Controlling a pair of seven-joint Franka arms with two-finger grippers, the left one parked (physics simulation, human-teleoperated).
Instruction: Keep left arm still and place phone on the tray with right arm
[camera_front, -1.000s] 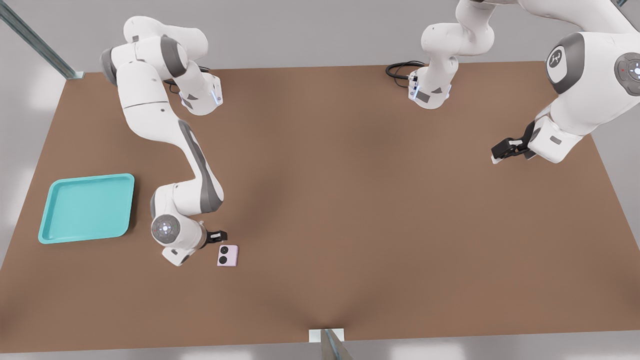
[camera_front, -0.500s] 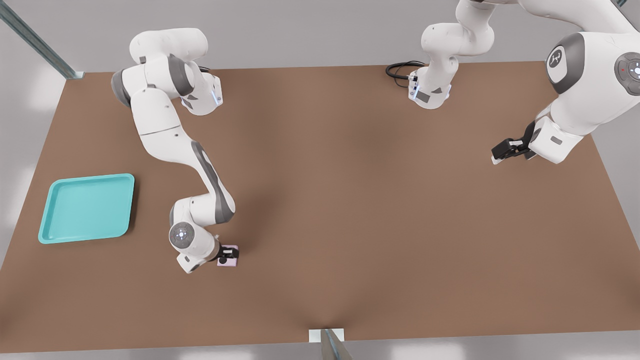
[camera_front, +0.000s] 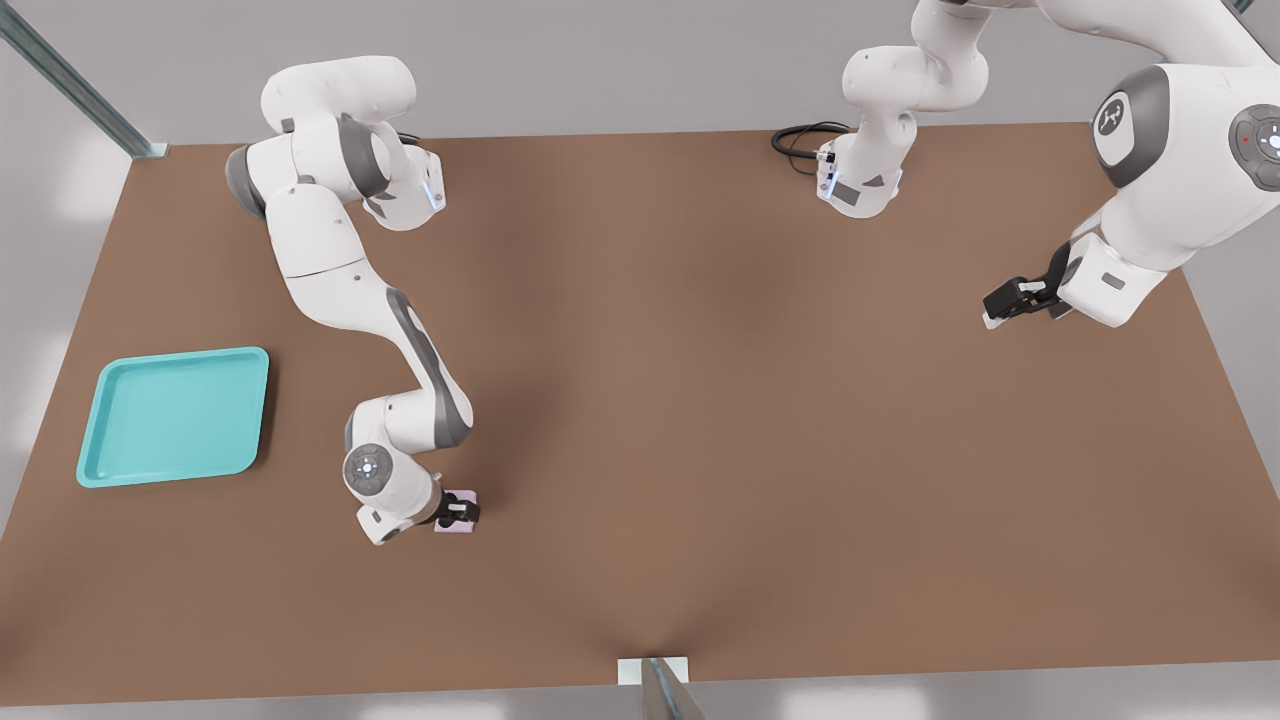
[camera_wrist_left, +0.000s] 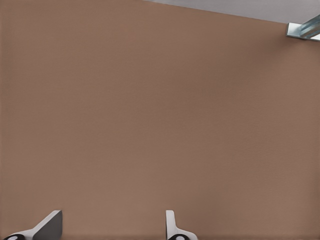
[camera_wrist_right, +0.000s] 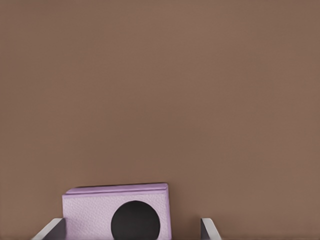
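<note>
Grasp step: your tool (camera_front: 462, 514) sits low over phone (camera_front: 463, 497), fingers wide, straddling it, not clamped. Phone flat on surface (camera_front: 750, 420), well apart from tray (camera_front: 262, 410). Next: close, lift, carry over.

Pink phone (camera_wrist_right: 116, 210), black gripper (camera_front: 460, 513), turquoise tray (camera_front: 110, 470), brown table (camera_front: 700, 400).

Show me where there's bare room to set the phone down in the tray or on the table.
The tray holds nothing, so its whole floor is free. The table is bare between the phone and the parked arm on the front view's right. The only crowded spot is around the phone, where the gripper sits over it, fingers straddling it with a gap on one side.
</note>
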